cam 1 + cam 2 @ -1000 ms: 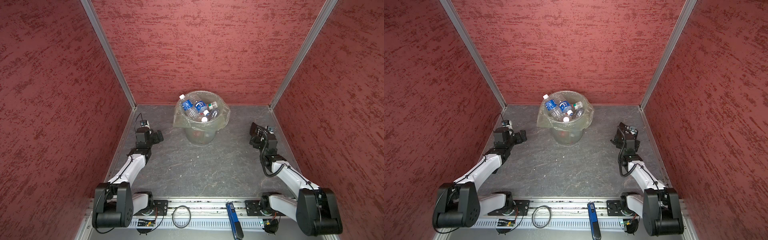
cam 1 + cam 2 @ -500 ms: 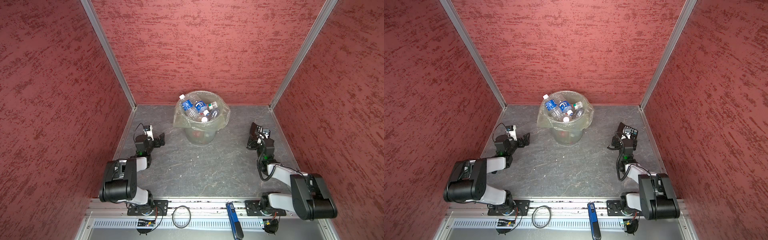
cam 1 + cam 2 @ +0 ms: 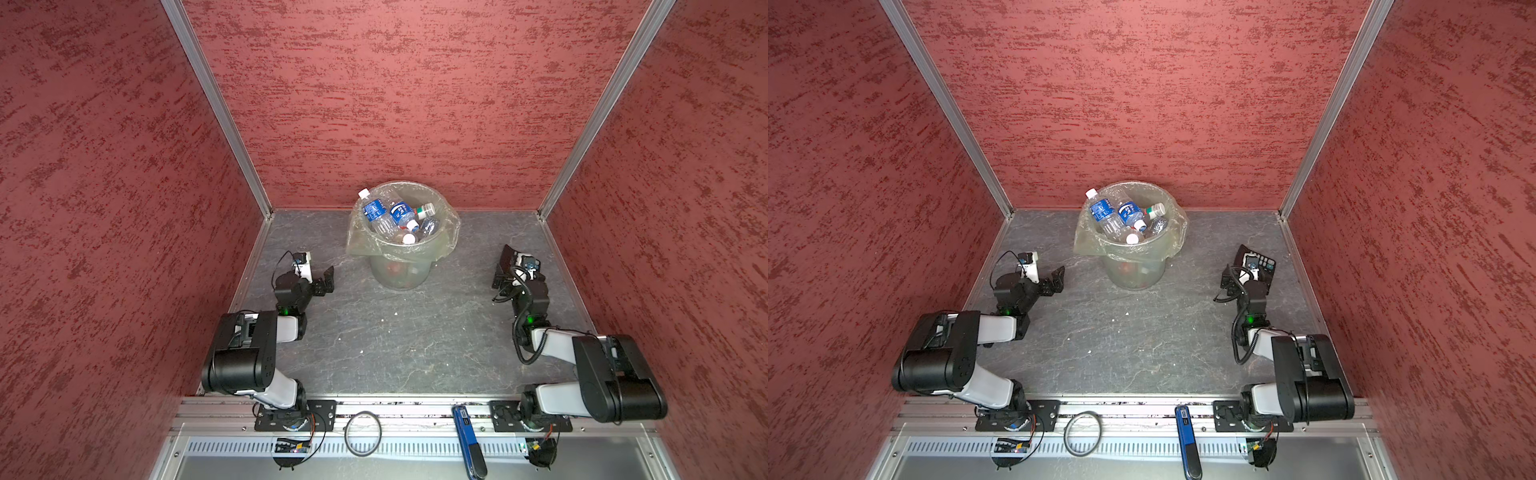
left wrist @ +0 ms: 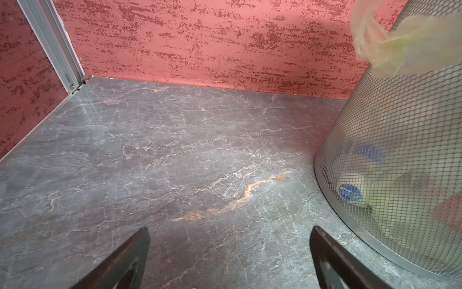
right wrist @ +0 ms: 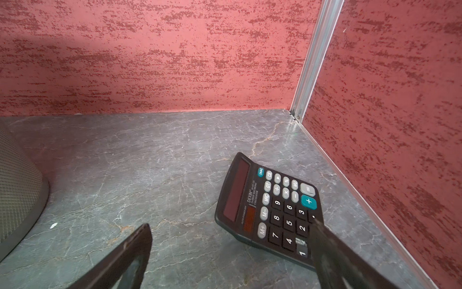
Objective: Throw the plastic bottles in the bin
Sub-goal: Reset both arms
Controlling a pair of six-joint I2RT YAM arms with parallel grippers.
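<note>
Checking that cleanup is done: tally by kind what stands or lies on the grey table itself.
Bin: 1
Calculator: 1
Bottles: 0 loose; all that show are in the bin
Total: 2

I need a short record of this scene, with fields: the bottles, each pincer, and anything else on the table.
plastic bottles: piled inside the bin; one cap pokes over its rim
loose bottles on the table: none seen
calculator: black, flat on the table near the right wall
left pincer: open, empty, low beside the bin
right pincer: open, empty, one finger over the calculator's corner; contact unclear
task: looks finished
</note>
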